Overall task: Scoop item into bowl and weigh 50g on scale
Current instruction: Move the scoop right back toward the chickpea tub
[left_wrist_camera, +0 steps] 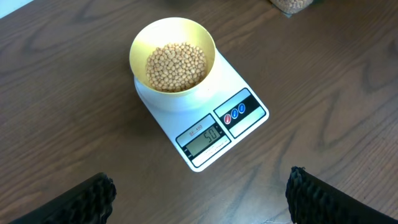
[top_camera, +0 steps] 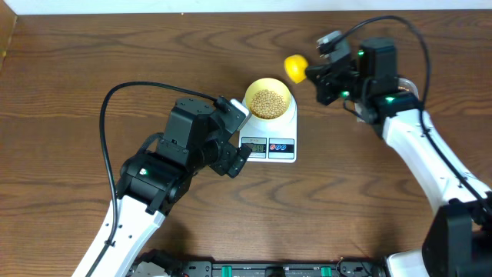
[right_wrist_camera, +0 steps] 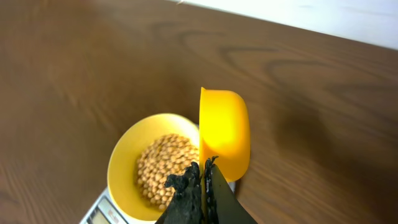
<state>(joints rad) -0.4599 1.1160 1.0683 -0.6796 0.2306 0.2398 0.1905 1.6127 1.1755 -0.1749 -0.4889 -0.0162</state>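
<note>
Nearest to us, the left arm [top_camera: 165,165] hung over the brown counter [left_wrist_camera: 74,112]. In its wrist view the left jaws stood wide apart with nothing between them, a black fingertip [left_wrist_camera: 87,199] showing at each lower corner. Just beyond them sat the white scale [left_wrist_camera: 245,87], its front turned toward that arm. Its grey display [left_wrist_camera: 204,135] appeared to read 50, with three round buttons [left_wrist_camera: 235,112] beside it. On the scale's platform stood the pale-yellow bowl [left_wrist_camera: 138,45], upright, and the tan beans [left_wrist_camera: 176,65] lay heaped in its bottom, well below the rim. Farther off, the right jaws were clamped together on the thin handle of the yellow scoop [right_wrist_camera: 225,134]. Its cup was turned on its side near the bowl's far-right rim, and we could not see into it. The right arm [top_camera: 415,138] held it from the right side. At the far edge of the left wrist view, a container [left_wrist_camera: 292,5] with more beans was cut off by the frame.
</note>
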